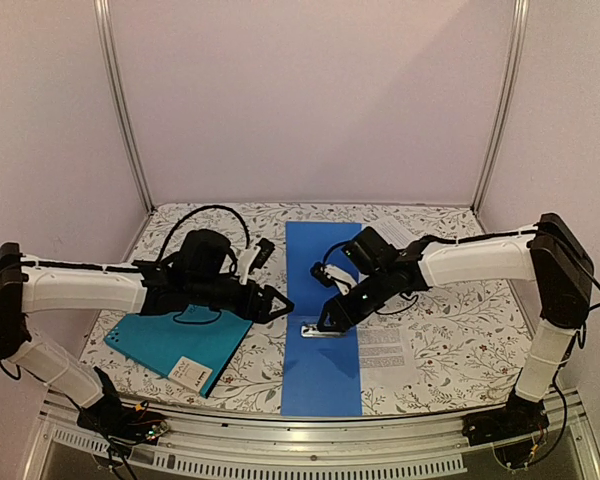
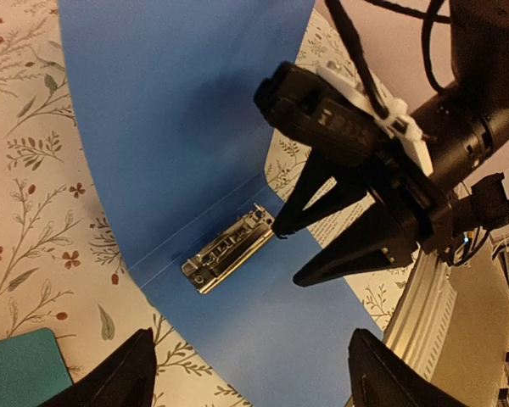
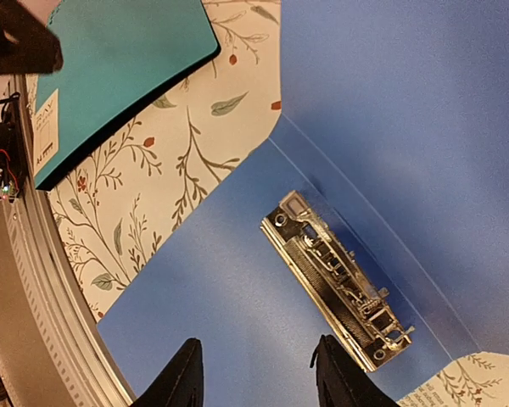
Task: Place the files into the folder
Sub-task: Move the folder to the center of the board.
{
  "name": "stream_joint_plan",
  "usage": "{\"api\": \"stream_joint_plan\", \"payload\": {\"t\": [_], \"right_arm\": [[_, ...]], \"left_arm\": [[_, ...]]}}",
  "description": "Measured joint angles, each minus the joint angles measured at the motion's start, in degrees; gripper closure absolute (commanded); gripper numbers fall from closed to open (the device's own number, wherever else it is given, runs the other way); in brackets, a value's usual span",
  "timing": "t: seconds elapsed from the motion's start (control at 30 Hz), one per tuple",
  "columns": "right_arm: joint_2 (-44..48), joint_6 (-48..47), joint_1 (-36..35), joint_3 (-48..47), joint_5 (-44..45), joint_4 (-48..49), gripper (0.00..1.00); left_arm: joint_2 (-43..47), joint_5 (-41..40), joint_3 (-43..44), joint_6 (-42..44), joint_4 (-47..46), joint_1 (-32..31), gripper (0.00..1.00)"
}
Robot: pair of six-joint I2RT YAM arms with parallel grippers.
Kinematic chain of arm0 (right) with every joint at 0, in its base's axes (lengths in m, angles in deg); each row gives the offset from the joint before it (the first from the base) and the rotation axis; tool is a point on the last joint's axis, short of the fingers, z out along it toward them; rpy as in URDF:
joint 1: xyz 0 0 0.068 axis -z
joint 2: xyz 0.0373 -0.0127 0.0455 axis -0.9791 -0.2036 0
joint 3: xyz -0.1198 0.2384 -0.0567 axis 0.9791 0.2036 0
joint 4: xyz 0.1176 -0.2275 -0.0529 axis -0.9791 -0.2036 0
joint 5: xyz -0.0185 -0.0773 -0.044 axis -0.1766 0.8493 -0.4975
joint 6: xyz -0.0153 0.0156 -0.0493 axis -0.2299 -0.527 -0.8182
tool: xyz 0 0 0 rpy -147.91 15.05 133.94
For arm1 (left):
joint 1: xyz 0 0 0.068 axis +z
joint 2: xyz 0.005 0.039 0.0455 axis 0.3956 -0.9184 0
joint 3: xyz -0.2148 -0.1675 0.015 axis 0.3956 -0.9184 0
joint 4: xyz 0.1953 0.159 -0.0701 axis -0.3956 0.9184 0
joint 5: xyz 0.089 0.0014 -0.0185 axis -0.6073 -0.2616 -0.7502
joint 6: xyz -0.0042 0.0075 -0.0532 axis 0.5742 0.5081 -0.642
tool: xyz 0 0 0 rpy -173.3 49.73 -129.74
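The teal folder lies closed at the left, its white label at the near corner; it also shows in the right wrist view and the left wrist view. A plain blue folder lies open in the middle, with a metal clip on its fold. One printed sheet lies right of it, partly under it; another lies at the back. My left gripper is open and empty between the folders. My right gripper is open and empty just above the clip.
The table has a floral cloth. A metal rail runs along the near edge. Two frame posts stand at the back corners. Both arms reach toward the middle, their grippers close together over the blue folder.
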Motion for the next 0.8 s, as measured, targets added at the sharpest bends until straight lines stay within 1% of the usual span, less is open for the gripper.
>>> {"api": "stream_joint_plan", "payload": {"t": [0.2,0.37,0.6,0.8], "right_arm": [[0.94,0.0,4.85,-2.6,-1.51,-0.37,0.54],[0.83,0.02,6.75,-3.76,-1.92,-0.39,0.57],[-1.97,0.42,7.34,-3.85,-1.95,0.24,0.59],[-4.15,0.46,8.13,-3.82,-2.19,1.49,0.6]], "left_arm": [[-0.59,0.17,-1.51,-1.57,-4.61,-3.45,0.29],[-6.25,-1.05,-1.53,-5.22,-8.81,-3.56,0.31],[-15.67,-3.72,2.23,-8.48,-8.09,-3.61,0.32],[-19.98,-5.79,6.82,-9.68,-7.23,-3.67,0.35]]}}
